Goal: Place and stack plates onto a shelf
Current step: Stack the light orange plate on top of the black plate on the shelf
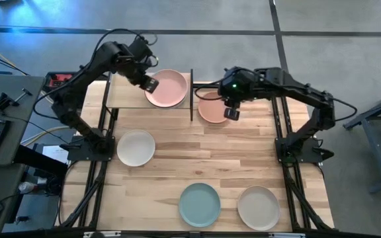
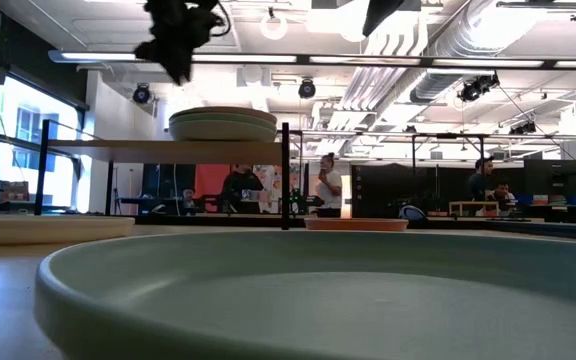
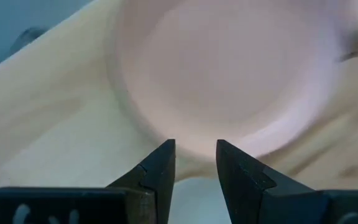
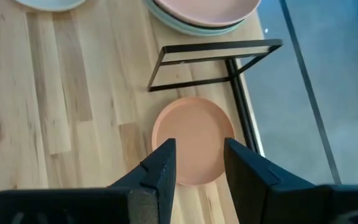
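The shelf [image 1: 127, 98] stands at the table's far edge. On its right half lies a stack of plates with a pink plate [image 1: 169, 88] on top; the stack [image 2: 223, 123] also shows in the low view. My left gripper [image 1: 149, 84] hovers open above the pink plate's left rim [image 3: 229, 68], with nothing between its fingers [image 3: 196, 162]. A salmon plate [image 1: 210, 109] lies flat on the table right of the shelf. My right gripper [image 1: 231, 114] hangs open above the salmon plate's right side [image 4: 191, 140], holding nothing.
A white plate [image 1: 135, 147] lies left of centre, with a pale blue plate [image 1: 200, 205] and a beige plate [image 1: 258, 207] near the front edge. The shelf's black end frame [image 4: 229, 53] stands between the stack and the salmon plate. People show in the room behind.
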